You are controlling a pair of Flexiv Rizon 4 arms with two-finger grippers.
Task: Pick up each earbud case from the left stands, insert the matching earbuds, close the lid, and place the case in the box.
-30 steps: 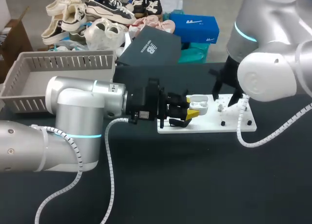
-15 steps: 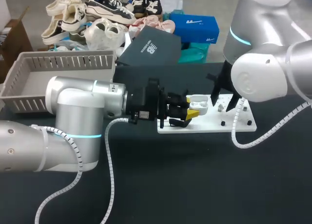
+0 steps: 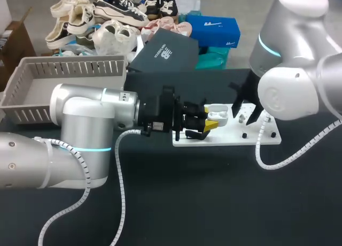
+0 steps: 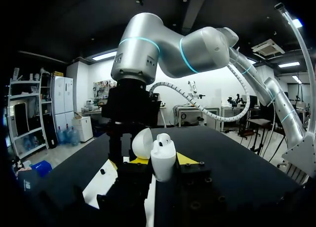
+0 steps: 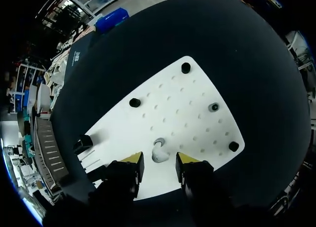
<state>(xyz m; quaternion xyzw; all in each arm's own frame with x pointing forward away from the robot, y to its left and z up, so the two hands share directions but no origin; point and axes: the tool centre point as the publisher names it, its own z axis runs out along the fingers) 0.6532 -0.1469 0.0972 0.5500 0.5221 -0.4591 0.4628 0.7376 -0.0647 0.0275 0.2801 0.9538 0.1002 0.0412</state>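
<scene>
**A:** Head view first?
**B:** The left end effector (image 3: pixel 211 117) grips the open white earbud case (image 3: pixel 218 116) above the left end of the white pegboard (image 3: pixel 262 138). The grey basket (image 3: pixel 32 91) sits well apart on the dark worktop (image 3: pixel 214 192).
**A:** Left wrist view?
**B:** Both yellow tips press the case's sides — the lid is tipped back, with a seated earbud (image 4: pixel 163 137) at its top.
**A:** Right wrist view?
**B:** The right end effector (image 5: pixel 159 162) stands wide over the pegboard — a loose earbud (image 5: pixel 159 151) lies between its fingers, apart from both.
</scene>
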